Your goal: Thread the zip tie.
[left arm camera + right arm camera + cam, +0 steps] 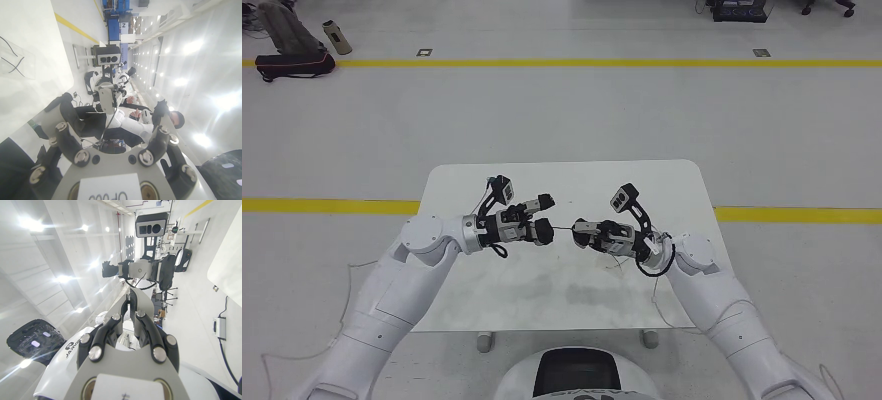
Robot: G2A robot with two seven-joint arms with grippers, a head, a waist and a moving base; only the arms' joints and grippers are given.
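Two white arms, the left arm (412, 262) and the right arm (714, 285), meet nose to nose above the middle of the white worktop (572, 295). Both are held off its surface and almost level with each other.

At the end of the left arm, the left gripper (544, 221) stands wide, and nothing is pinched between its dark fingers (65, 108). Its bare metal palm faces the other arm.

Just across from it, the right gripper (129, 294) is drawn narrow, with its ribbed pads pressed together on one end of the zip tie (141, 278).

A clear pouch (18, 58) holding a few dark strips lies flat on the worktop, partly under the right gripper.

Thin and dark, the zip tie sticks straight out of the right gripper, hanging in the air above the worktop. It spans the short gap between the two arms and points in between the spread left fingers at the palm. Whether its free tip touches that palm cannot be told.
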